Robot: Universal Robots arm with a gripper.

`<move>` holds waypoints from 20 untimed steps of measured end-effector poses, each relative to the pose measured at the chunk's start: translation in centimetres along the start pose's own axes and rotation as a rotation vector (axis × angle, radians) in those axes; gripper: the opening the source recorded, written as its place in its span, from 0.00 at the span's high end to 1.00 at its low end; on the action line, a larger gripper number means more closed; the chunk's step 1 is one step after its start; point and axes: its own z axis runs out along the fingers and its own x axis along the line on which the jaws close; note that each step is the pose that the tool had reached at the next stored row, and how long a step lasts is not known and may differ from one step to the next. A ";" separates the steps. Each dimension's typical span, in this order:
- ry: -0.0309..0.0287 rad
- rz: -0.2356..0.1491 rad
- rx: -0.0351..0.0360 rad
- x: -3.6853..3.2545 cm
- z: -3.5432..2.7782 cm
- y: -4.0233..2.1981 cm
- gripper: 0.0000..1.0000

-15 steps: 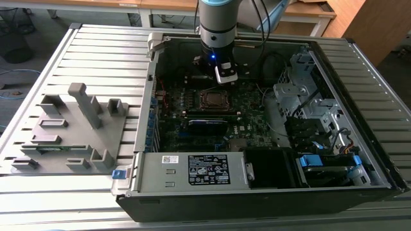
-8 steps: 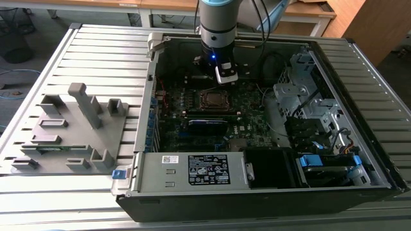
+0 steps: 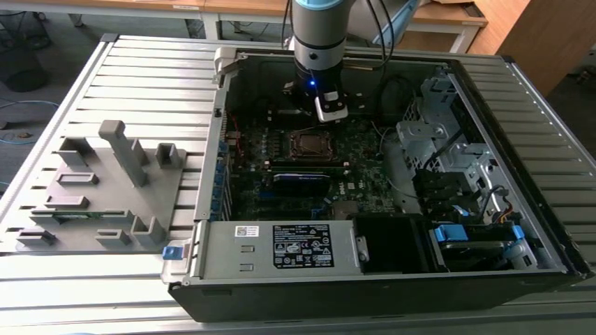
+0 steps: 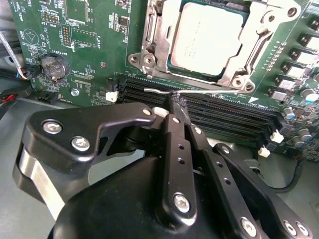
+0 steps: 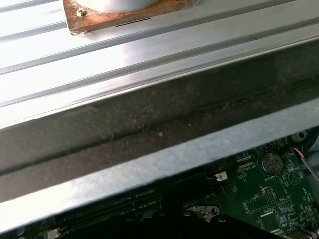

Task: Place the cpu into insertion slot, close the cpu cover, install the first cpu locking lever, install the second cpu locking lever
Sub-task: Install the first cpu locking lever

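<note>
gripper [image 4: 172, 106] is up front in the second wrist view, jaws closed tight together, tips right at a thin wire locking lever [image 4: 209, 92]; can't tell if it's pinched. lever's long axis runs along the socket edge, parallel w/ the black memory slots [image 4: 224, 113] beside it. beyond that, the cpu [image 4: 205, 40] lies flat, metal top up, in the insertion slot [image 3: 308, 144], w/ the cpu cover [image 4: 149, 35] down around it.
</note>
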 end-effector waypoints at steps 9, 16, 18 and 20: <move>0.0000 0.000 0.0000 -0.08 -0.04 -0.22 0.89; -0.0044 -0.001 0.0008 -0.09 0.08 -0.32 0.89; -0.0080 -0.002 -0.0003 -0.08 0.19 -0.34 0.89; -0.0107 -0.002 -0.0009 -0.08 0.26 -0.36 0.89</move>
